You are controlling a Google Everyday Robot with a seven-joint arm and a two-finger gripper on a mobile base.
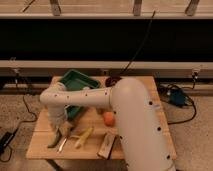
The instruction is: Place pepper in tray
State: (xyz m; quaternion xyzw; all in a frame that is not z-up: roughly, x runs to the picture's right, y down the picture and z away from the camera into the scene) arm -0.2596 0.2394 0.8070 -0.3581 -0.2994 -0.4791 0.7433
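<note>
At the table's (40,148) near edge, jaws over pepper (53,140)

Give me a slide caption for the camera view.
Robot hand at the front left of the table, right by the green pepper, with the green tray behind.

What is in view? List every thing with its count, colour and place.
table: one, light wood, centre
tray: one, dark green, table's far left, partly behind the arm
pepper: one, green, table's near left, by the gripper
long item: one, pale yellow, right of the pepper
round item: one, orange, mid-table
block: one, tan, near edge
cable: one, black, behind the table
arm: one, white, across the table
gripper: one, low over the near left
</note>
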